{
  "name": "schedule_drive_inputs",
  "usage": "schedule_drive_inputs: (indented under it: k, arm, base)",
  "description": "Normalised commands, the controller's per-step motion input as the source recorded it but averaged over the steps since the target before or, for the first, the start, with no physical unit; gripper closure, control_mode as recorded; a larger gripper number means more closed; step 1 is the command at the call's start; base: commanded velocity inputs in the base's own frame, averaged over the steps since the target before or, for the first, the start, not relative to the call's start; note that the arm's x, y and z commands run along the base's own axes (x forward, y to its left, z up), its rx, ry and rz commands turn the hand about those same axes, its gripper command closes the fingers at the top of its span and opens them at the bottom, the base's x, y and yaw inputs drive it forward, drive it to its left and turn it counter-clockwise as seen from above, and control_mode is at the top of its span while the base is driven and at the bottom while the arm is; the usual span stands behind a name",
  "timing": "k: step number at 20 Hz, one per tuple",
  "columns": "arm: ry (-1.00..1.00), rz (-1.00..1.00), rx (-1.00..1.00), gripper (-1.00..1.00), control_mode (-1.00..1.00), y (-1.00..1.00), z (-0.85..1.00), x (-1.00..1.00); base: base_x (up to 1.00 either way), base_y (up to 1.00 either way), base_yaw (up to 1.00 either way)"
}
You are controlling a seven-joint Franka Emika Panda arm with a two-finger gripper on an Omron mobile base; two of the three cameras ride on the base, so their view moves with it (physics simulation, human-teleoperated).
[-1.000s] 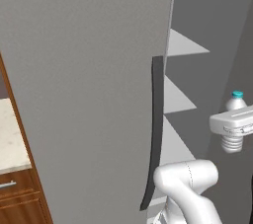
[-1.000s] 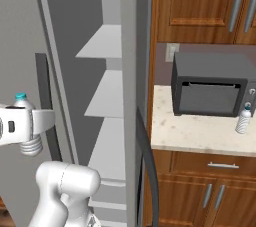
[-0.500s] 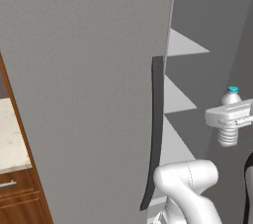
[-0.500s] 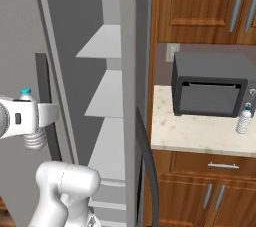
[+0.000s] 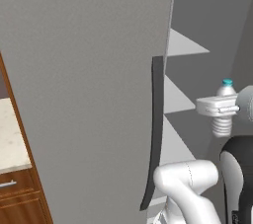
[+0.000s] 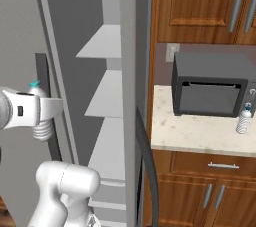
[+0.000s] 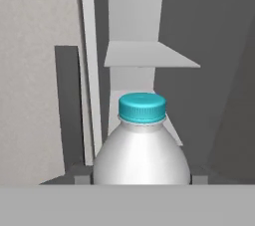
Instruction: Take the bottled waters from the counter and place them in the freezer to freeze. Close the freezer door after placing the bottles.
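- My gripper (image 5: 221, 107) is shut tight on one water bottle (image 5: 223, 109), standing upright.
- In the last second it has slid a little closer to the open freezer (image 6: 107, 96), so a shelf is next.
- The other bottle (image 6: 244, 118) waits on the counter (image 6: 200, 133), beside the toaster oven (image 6: 212, 88).

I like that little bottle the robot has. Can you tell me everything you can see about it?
The held water bottle is small, opaque white, plastic by its look, with a round shoulder, ribbed sides and a teal screw cap. It stands upright with the cap on top. The gripper is shut on its middle, so neck and cap stick out above and the ribbed bottom hangs below. It is held in the air in front of the open freezer, facing its white shelves, and rests on nothing.
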Motion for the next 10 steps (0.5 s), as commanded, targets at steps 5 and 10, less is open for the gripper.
schedule_drive_inputs:
  k: [5,10]
  arm:
    - [0.00,-0.10,0.02,1.00,-1.00,-0.35,0.26,0.27]
    - [0.00,0.02,0.01,1.00,-1.00,-0.26,0.25,0.27]
  base:
    - [0.00,0.00,0.00]
    - [0.00,0.00,0.00]
